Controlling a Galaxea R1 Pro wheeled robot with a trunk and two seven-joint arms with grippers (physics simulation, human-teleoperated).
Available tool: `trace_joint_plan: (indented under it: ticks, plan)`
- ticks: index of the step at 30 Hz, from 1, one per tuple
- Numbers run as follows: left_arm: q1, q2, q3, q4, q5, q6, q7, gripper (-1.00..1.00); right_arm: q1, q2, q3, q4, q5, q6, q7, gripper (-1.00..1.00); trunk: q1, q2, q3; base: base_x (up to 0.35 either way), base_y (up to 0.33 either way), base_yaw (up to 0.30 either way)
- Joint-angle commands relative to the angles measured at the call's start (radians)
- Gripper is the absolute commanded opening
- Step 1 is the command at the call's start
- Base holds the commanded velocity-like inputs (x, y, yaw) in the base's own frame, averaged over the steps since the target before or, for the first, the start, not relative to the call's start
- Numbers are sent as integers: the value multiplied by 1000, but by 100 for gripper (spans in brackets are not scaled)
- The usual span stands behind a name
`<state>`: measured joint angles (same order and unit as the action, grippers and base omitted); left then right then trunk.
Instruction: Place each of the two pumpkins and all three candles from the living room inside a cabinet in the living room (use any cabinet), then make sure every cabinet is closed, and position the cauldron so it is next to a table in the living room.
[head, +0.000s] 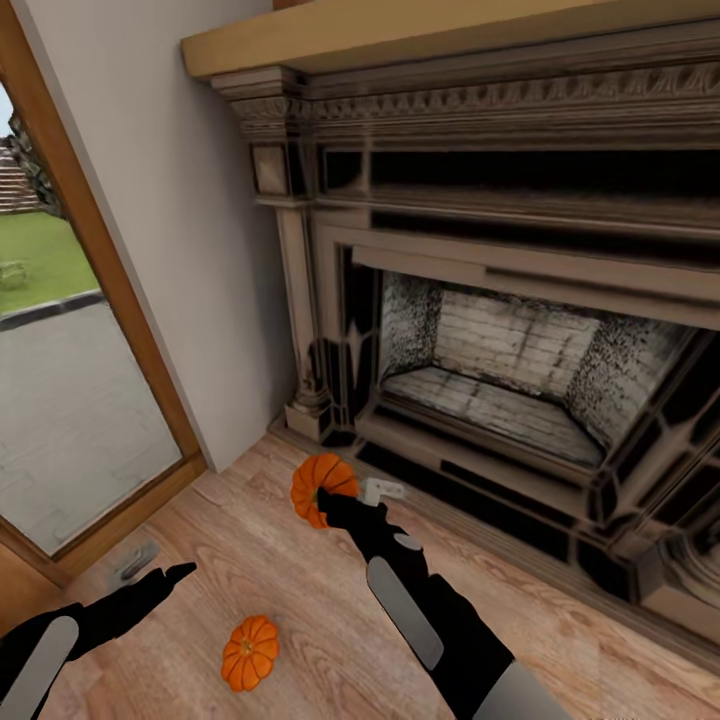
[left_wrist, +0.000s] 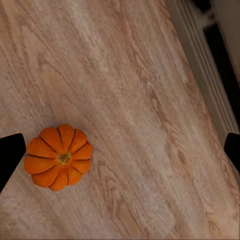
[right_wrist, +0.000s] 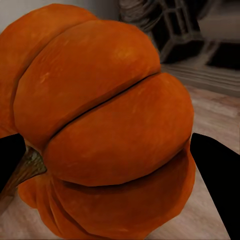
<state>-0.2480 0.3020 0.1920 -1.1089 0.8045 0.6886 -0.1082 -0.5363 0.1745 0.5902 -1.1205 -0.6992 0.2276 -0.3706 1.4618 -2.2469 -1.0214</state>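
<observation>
Clamping one pumpkin (head: 318, 487) between its jaws, the right gripper (head: 330, 503) holds it just off the wooden floor (head: 300, 580) before the fireplace (head: 520, 400). Nearer the robot, the left gripper (head: 165, 580), jaws wide, hangs above a second pumpkin (head: 250, 652) on the boards.

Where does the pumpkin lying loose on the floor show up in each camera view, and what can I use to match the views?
Head view: the loose pumpkin lies on the wood floor low in the picture, between the two arms.
Left wrist view: the same pumpkin, stem up, sits beside one finger of the left gripper.
Right wrist view: not this one; the right gripper has the other pumpkin.
Shared landmark: the wood floor.
</observation>
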Motion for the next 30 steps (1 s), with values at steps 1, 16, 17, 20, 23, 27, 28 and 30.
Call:
trace_joint_plan:
  ticks: [1, 16, 17, 20, 23, 27, 28, 30]
  plan:
    - [-1, -1, -1, 0, -3, 0, -4, 100, 1, 0, 4, -9, -4, 4, -7, -100, 4, -8, -4, 0, 0, 0]
    - [-1, 0, -5, 7, -8, -12, -10, 100, 5, 0, 8, -10, -14, -10, -7, -100, 61, -113, -51, 0, 0, 0]
    - [-1, 1, -5, 8, -6, -10, -11, 100, 5, 0, 8, -7, -14, -10, -7, -100, 65, -120, -54, 0, 0, 0]
    - [-1, 4, -3, 6, -1, -7, -16, 100, 6, 0, 7, 0, -15, -29, -7, -100, 77, -141, -64, 0, 0, 0]
    - [-1, 7, 0, 6, 2, -5, -29, 100, 6, 0, 8, 18, -16, -64, -7, -100, 88, -162, -73, 0, 0, 0]
    - [-1, 8, 1, 6, 3, -5, -39, 100, 6, 0, 8, 41, -16, -77, -7, -100, 103, -190, -86, 0, 0, 0]
    - [-1, 9, 1, 6, 3, -4, -40, 100, 6, 0, 8, 43, -16, -78, -7, -100, 107, -197, -89, 0, 0, 0]
    - [-1, 10, 2, 6, 3, -3, -41, 100, 6, 0, 7, 45, -16, -80, -6, -100, 115, -211, -95, 0, 0, 0]
